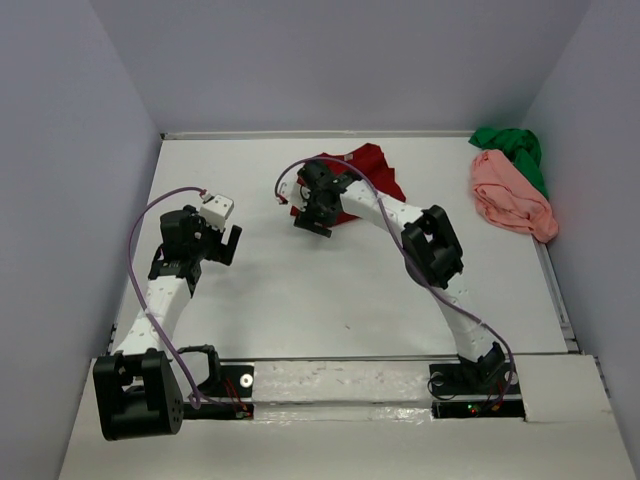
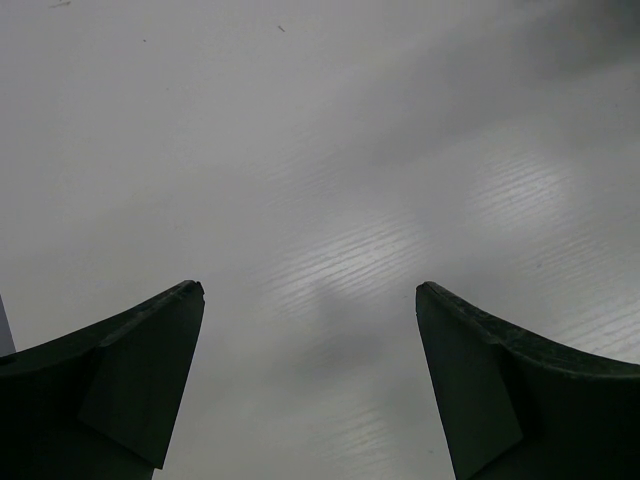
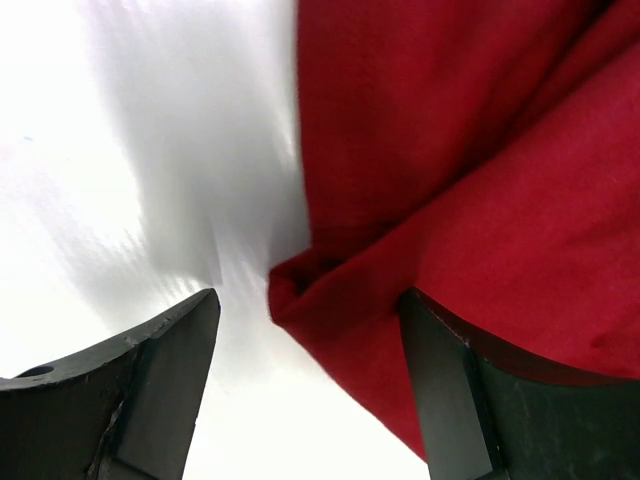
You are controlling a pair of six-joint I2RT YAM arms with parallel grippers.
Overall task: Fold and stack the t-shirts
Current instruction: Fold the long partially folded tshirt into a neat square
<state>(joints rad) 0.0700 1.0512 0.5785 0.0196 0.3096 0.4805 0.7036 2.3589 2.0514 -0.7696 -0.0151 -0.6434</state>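
1. I judge the job barely begun: no shirt is folded and there is no stack.
2. The dark red t-shirt (image 1: 372, 165) lies crumpled at the far middle of the table (image 1: 300, 300). The salmon pink t-shirt (image 1: 510, 198) and the bright green t-shirt (image 1: 515, 148) are bunched together, touching, in the far right corner, well apart from it.
3. My right gripper (image 3: 310, 295) hovers at the red shirt's edge, jaws apart, with a fold of cloth between them that is not pinched.
4. My left gripper (image 2: 310, 290) hangs wide open over bare table, holding nothing.
5. Left to do: fold all three and stack them.
6. I can read no brand, label or writing anywhere.
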